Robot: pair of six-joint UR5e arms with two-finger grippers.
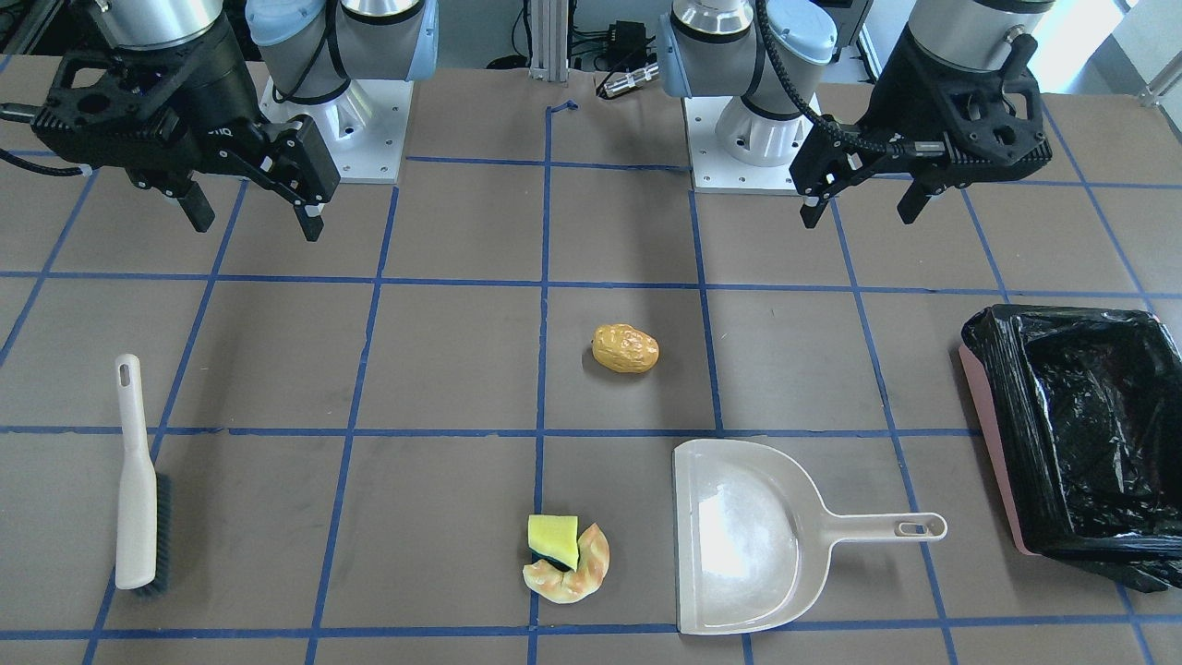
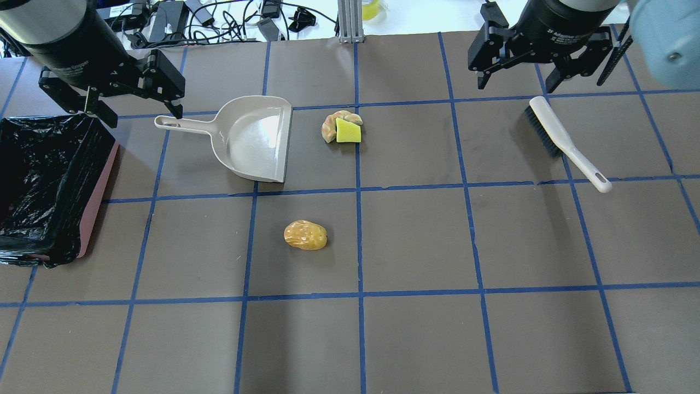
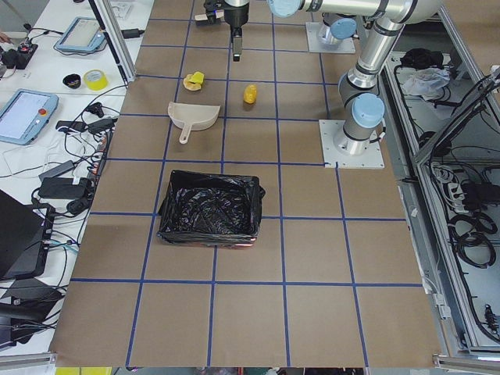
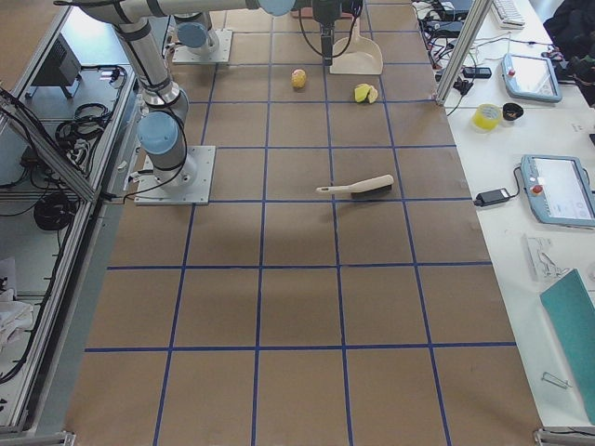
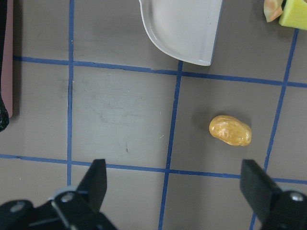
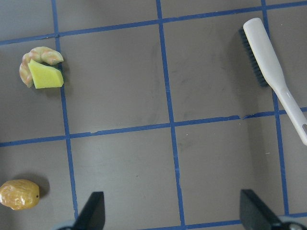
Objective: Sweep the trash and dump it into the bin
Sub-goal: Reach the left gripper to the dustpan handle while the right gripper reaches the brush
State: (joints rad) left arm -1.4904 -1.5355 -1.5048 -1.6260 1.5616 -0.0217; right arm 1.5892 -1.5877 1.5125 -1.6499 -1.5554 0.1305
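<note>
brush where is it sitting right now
In the overhead view the brush lies on the right, close to the open right gripper, far to the right of the sponge wedge.

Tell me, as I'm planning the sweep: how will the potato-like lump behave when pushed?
The potato-like lump looks rounded, so it will probably roll or veer rather than slide straight. Its glossy skin suggests a hard surface that may slip off the bristles of the brush.

potato [image 2: 305, 235]: free on every side, nothing close
sponge [image 2: 348, 132]: croissant [image 2: 334, 121] touching its far side, dustpan [image 2: 257, 137] near on left
</note>
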